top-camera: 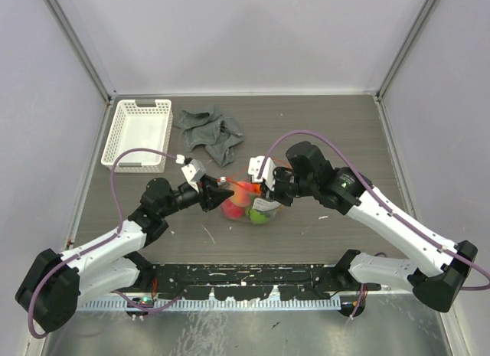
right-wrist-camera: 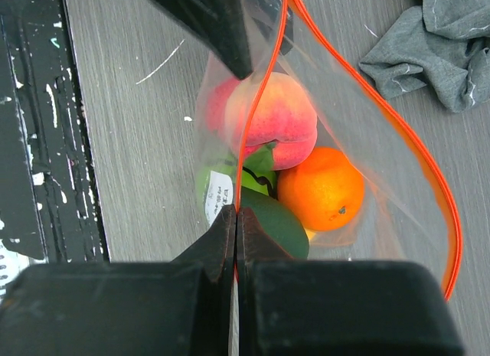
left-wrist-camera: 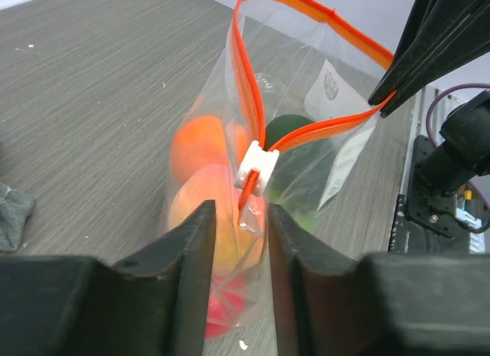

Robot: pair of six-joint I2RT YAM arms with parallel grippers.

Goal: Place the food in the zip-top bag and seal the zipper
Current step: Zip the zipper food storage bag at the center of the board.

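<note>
White slider [left-wrist-camera: 256, 171] on zipper [left-wrist-camera: 246, 88] before left end effector [left-wrist-camera: 240, 218]: left-wrist and top external views

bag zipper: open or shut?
Open. The zipper strips bow apart in a loop; the white slider sits at one end.

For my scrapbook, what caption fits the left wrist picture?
Left end effector at the white slider on the orange zipper of a fruit-filled zip-top bag.

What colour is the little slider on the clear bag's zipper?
The small slider is white, clearest in the left wrist view.
</note>
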